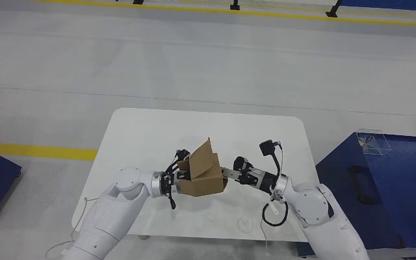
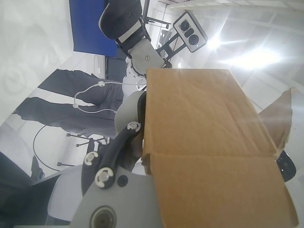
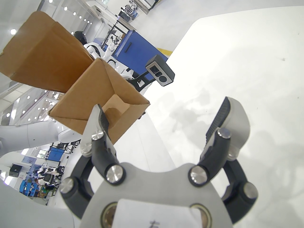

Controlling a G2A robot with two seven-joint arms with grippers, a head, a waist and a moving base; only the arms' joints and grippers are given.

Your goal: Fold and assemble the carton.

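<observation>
carton (image 1: pixel 203 174) aloft, half-folded, flap (image 1: pixel 203 151) up, bench (image 1: pixel 143 130) beneath it | left pincer (image 1: pixel 180 170) clamped on carton's wall | right pincer (image 3: pixel 163 110) spread wide, empty, one finger (image 3: pixel 101 119) at carton's open rim | tip: hold left grip firm, press flap along its crease, slowly

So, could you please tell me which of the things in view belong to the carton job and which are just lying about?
Belong to the job:
carton, held off the table
left end effector, gripping the carton
right end effector, open, one finger at the carton's edge

Just lying about:
blue cabinet beside the table
clear box on that cabinet
</observation>
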